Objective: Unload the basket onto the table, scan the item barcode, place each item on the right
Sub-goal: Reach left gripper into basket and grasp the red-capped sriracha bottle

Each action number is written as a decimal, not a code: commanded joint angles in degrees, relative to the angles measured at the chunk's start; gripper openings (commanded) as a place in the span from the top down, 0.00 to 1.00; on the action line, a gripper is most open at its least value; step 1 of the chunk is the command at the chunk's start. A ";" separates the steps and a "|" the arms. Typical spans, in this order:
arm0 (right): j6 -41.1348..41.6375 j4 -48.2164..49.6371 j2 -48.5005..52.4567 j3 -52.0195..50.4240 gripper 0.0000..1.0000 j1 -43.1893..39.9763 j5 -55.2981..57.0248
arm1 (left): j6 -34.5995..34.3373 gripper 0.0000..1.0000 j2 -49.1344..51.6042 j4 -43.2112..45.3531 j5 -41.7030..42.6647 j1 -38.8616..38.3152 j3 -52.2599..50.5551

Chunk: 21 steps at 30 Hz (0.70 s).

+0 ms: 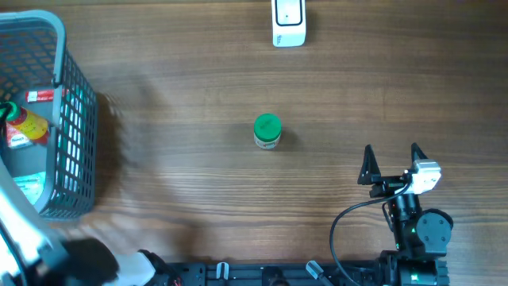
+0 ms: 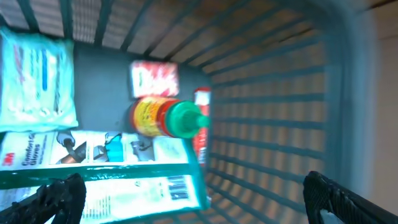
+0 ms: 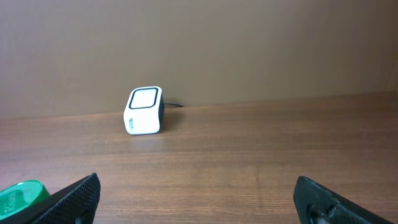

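Left end effector [image 2: 193, 186]: jaws spread wide, empty, hanging over the grey plastic mesh basket [image 1: 75, 119] at the left edge of the overhead frame. Right end effector [image 1: 393, 155]: also wide open, empty, lower right, well apart from everything.

White block-shaped barcode scanner [image 1: 288, 24] sits at top centre of the wooden counter [image 1: 175, 95]. A small jar with a green screw lid [image 1: 267, 129] stands alone mid-frame. I cannot tell whether it or something in the basket is the item to scan.

Basket contents are crowded. A bottle with a yellow label and green cap [image 2: 163, 118] stands upright, touching a teal-and-white flat box [image 2: 124, 180] and a red-and-white tube [image 2: 201, 124].

Risks, as judged:
- Fingers closing on two packed goods at once, or catching the mesh wall.
- The round bottle rolling out of a pinch.
- The left wrist view is blurred, so aim may be off.
- A grasp covering the box's printed barcode, or turning it away from the scanner, gives no read.
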 commanded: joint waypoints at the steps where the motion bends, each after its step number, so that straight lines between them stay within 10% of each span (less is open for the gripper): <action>1: 0.13 0.22 -0.22 -0.07 0.00 0.22 -0.04 | 1.57 0.00 6.95 1.68 5.70 0.52 0.28; 21: 0.13 0.22 -0.22 -0.07 0.00 0.22 -0.04 | 1.53 0.00 14.97 9.86 1.77 0.48 0.26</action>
